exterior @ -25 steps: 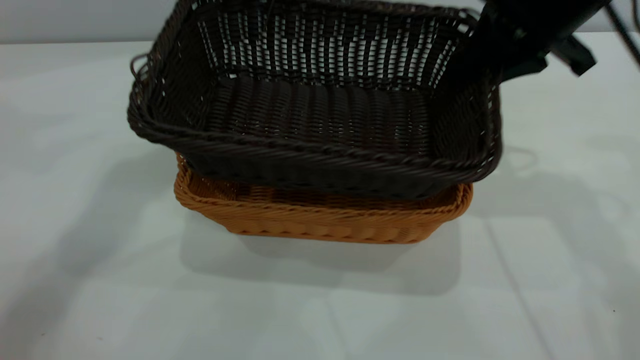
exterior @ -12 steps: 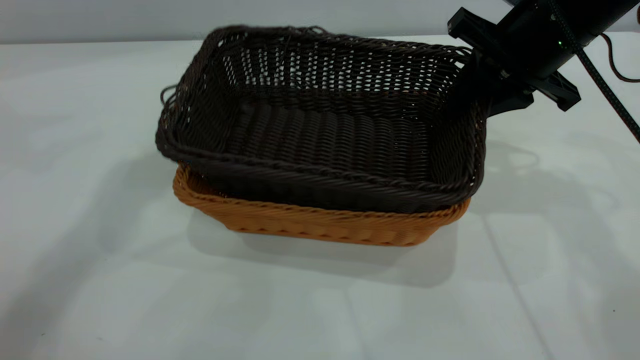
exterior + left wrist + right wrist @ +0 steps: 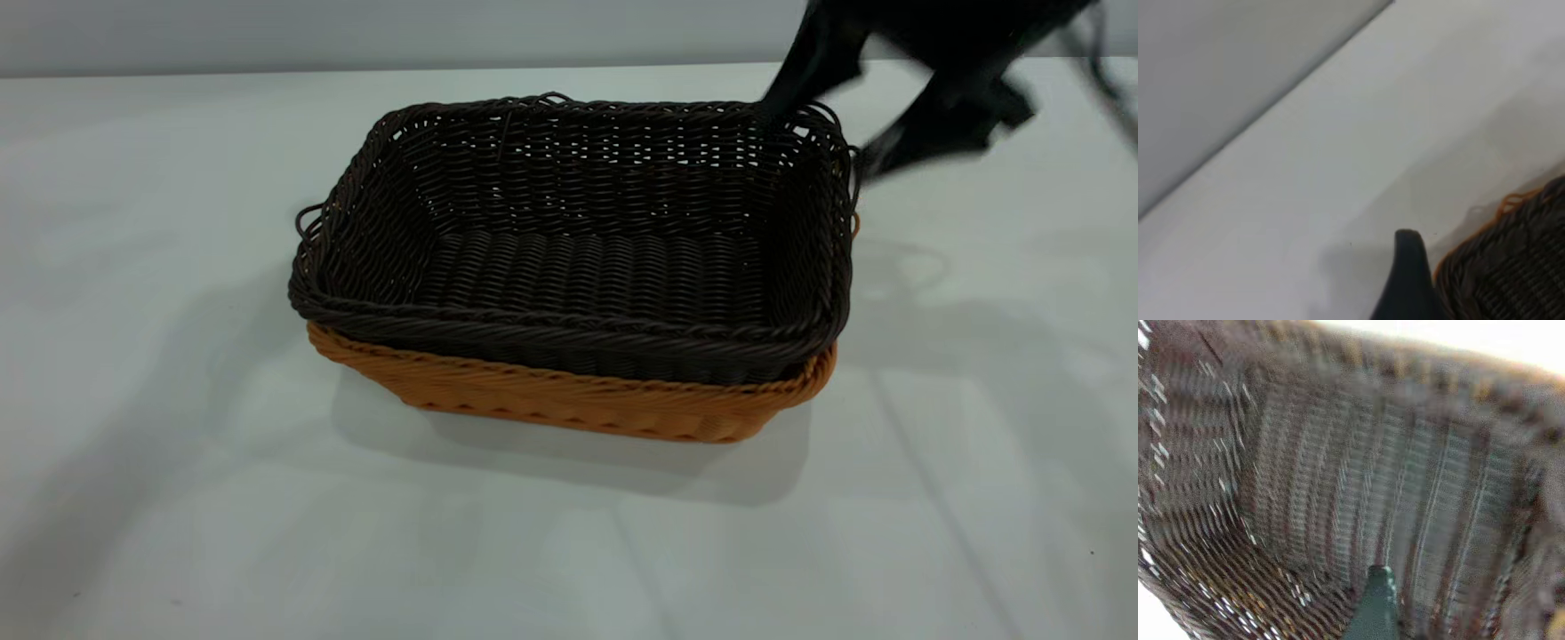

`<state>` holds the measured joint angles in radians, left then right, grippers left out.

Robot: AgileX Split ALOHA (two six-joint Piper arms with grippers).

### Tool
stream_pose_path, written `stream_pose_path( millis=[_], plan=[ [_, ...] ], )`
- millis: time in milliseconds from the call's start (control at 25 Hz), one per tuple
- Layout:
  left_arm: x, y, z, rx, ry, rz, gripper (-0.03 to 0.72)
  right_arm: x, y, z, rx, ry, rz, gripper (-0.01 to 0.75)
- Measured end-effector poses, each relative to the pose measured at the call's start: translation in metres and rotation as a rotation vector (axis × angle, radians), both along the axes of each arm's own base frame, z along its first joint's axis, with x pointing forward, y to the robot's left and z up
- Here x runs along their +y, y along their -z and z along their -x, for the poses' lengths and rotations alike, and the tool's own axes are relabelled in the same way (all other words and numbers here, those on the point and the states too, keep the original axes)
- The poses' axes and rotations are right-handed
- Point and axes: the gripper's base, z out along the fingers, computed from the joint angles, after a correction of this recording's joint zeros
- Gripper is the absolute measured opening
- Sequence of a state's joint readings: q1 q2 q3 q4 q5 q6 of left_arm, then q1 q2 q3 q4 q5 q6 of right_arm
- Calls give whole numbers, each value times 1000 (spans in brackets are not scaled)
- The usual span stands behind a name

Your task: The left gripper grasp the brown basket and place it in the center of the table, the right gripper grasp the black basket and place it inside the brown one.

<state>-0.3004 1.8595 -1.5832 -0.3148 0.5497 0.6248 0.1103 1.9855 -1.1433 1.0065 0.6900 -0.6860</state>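
Observation:
The black basket (image 3: pixel 587 267) sits nested level inside the brown basket (image 3: pixel 578 404) in the middle of the table (image 3: pixel 178 498). My right gripper (image 3: pixel 831 129), blurred, hangs over the black basket's far right corner. It is open, one finger inside the wall and one outside it. The right wrist view looks into the black basket (image 3: pixel 1305 487), with one finger (image 3: pixel 1375 600) standing clear of the wicker wall. Of my left gripper (image 3: pixel 1431 300) a single black finger (image 3: pixel 1408 273) shows, beside the black basket (image 3: pixel 1518 267) and the brown basket's loop handle (image 3: pixel 1511 200).
Bare white tabletop surrounds the baskets on all sides. A pale wall (image 3: pixel 267 31) runs behind the table's far edge. A dark cable (image 3: pixel 1107 71) trails from the right arm at the top right.
The black basket came down from a tilted hold and settled level into the brown one. The right gripper's fingers have parted off the rim and the arm has stayed at about the same height.

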Motion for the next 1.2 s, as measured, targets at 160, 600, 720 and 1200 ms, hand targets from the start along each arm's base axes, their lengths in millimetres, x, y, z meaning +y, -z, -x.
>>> stream_pose_path(
  millis=[160, 600, 720, 1200],
  plan=[
    [7, -50, 22, -117, 6, 28, 523, -28, -72, 3, -192, 42, 0, 650],
    [53, -159, 129, -153, -104, 159, 524, -42, -249, 141, -628, -182, 90, 591],
    [66, -171, 160, -117, -157, 151, 524, -39, -262, 186, -677, -217, 86, 590],
    [102, -125, 274, 26, -357, 170, 524, -38, -214, 301, -741, -206, 142, 590]
  ],
)
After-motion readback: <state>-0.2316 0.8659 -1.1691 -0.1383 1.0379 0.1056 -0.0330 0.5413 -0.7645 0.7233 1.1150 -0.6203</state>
